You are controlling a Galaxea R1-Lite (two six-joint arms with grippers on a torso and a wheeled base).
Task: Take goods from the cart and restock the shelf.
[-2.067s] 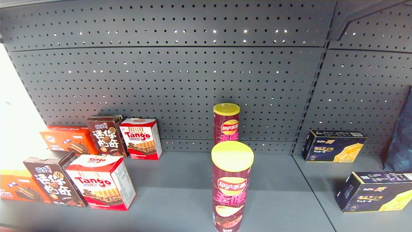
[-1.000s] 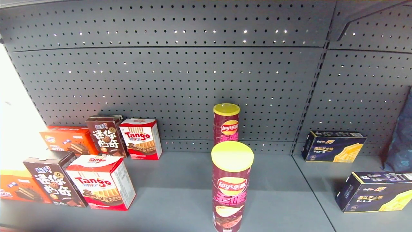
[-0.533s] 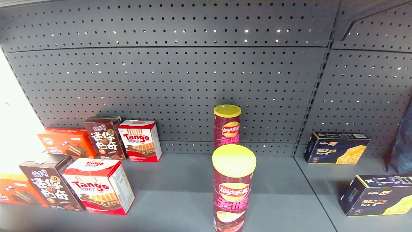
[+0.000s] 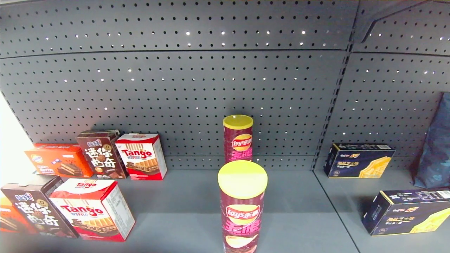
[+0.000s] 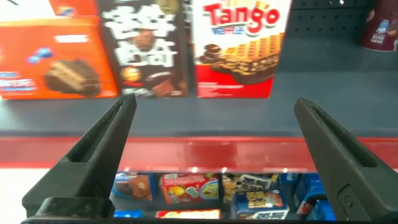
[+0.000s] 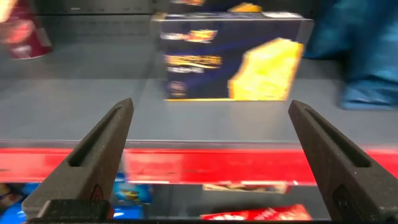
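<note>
On the grey shelf [image 4: 182, 211] two maroon chip cans with yellow lids stand one behind the other, the front can [image 4: 242, 207] and the back can [image 4: 238, 138]. At its left are Tango boxes [image 4: 142, 156], brown boxes [image 4: 100, 154] and an orange box [image 4: 58, 164]. My left gripper [image 5: 216, 104] is open and holds nothing, just outside the shelf's red front edge [image 5: 217, 152], facing a Tango box [image 5: 239, 46]. My right gripper [image 6: 211, 107] is open with nothing in it, facing a dark blue box [image 6: 230, 59] over the same red edge [image 6: 217, 165].
Two dark blue boxes [image 4: 358, 160] [image 4: 407, 211] lie on the right shelf section, with a blue bag [image 4: 436, 151] beyond them. A perforated back panel [image 4: 197, 88] closes the shelf. Bare shelf lies on both sides of the cans. Packaged goods [image 5: 186, 190] show below the shelf edge.
The whole head picture has shifted left and a little down, so the camera moved. The goods on the shelf keep their places relative to one another.
</note>
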